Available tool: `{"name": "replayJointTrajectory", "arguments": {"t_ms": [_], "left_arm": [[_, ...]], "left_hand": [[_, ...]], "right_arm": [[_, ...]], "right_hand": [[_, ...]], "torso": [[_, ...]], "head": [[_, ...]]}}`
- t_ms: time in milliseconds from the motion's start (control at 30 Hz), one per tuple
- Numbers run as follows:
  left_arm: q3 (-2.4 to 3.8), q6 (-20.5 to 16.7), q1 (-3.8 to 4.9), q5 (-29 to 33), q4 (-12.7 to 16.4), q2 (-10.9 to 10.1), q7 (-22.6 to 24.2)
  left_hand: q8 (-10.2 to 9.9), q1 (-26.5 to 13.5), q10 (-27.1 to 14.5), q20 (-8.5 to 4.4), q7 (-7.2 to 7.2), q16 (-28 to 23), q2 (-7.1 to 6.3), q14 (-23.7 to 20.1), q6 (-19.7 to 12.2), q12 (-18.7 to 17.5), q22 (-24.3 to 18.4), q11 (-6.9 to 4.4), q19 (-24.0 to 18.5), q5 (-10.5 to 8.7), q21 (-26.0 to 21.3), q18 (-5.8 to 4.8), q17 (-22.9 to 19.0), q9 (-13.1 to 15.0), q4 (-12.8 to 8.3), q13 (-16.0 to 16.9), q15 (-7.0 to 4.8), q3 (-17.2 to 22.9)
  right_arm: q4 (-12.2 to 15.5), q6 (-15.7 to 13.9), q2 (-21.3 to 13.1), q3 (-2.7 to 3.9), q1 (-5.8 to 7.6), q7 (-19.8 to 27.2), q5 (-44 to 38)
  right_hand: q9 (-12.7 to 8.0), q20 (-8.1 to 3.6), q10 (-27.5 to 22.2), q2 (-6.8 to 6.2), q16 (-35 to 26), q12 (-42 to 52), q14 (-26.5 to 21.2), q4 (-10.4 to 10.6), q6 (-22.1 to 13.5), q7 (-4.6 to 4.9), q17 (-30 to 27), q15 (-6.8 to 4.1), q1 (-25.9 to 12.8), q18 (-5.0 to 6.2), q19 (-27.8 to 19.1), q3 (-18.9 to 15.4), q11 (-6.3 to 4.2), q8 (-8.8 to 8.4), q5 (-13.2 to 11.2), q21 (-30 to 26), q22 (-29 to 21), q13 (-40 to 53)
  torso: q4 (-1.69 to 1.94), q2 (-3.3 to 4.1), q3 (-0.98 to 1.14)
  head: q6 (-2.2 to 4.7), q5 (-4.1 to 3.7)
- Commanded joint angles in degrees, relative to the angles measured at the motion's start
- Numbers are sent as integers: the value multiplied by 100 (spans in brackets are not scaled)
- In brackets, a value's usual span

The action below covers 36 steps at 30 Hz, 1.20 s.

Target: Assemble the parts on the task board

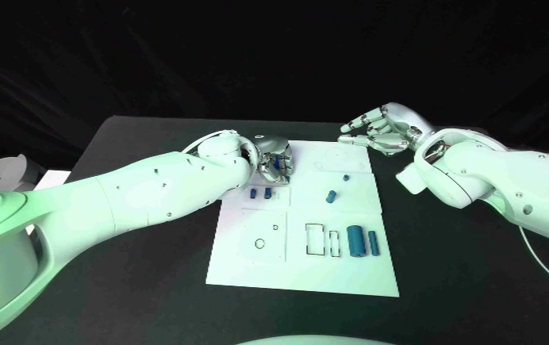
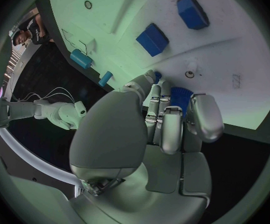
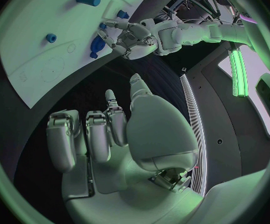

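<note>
The white task board lies in the middle of the black table. My left hand is over its far left corner with the fingers curled around a blue part, which also shows in the right wrist view as a blue part under that hand. Two small blue blocks lie just in front of it. A slanted blue part and a tiny one lie mid-board. Two blue cylinders lie at the near right. My right hand hovers off the far right corner, holding nothing, fingers apart.
Black outlines of slots are drawn on the board's near half, with a small ring to their left. The black table spreads on both sides of the board. My left forearm crosses the table's left side.
</note>
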Motion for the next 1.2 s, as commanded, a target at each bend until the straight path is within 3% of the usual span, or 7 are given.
{"name": "replayJointTrajectory", "arguments": {"t_ms": [33,667,800,1200], "left_arm": [[2,222,-9,-39,-29,39,-63],[1,383,-26,-44,-103,92,-175],[1,412,-26,-46,-107,93,-162],[14,-40,-31,189,6,16,-191]], "left_hand": [[-43,30,55,-11,-7,-4,59,265,61,-49,13,-2,78,-3,33,-100,-9,-11,-13,-27,-42,70],[-135,94,283,-15,28,46,177,264,239,-197,132,-6,69,2,119,-113,-8,-53,-224,-134,-46,569],[-216,63,346,4,64,53,150,257,281,-349,178,27,64,-2,152,-122,-26,-79,-322,-185,-19,775],[-334,-66,613,9,81,78,137,251,467,-655,273,22,68,-7,224,-132,-46,-96,-496,-239,-19,1072]], "right_arm": [[13,39,4,1,-3,52,-22],[23,43,-4,1,-3,49,-22],[24,46,-5,1,-3,49,-22],[16,19,11,1,-3,44,-16]], "right_hand": [[10,-12,76,42,-22,9,549,-1,8,3,1318,-28,-7,9,390,-36,-27,-15,17,-21,1156,873],[10,-12,78,44,-22,12,549,0,9,3,1319,-28,-7,10,389,-40,-27,-15,18,-23,1154,875],[10,-12,80,46,-22,17,549,2,10,3,1319,-28,-8,10,387,-45,-27,-14,18,-24,1152,877],[12,-13,87,86,-20,31,550,36,17,2,1323,-29,-35,9,391,-75,-28,-10,5,-21,1159,883]], "torso": [[0,0,-2],[2,-1,-5],[2,-1,-3],[-7,0,-2]], "head": [[-4,2],[-19,-8],[-21,-6],[-13,-14]]}}
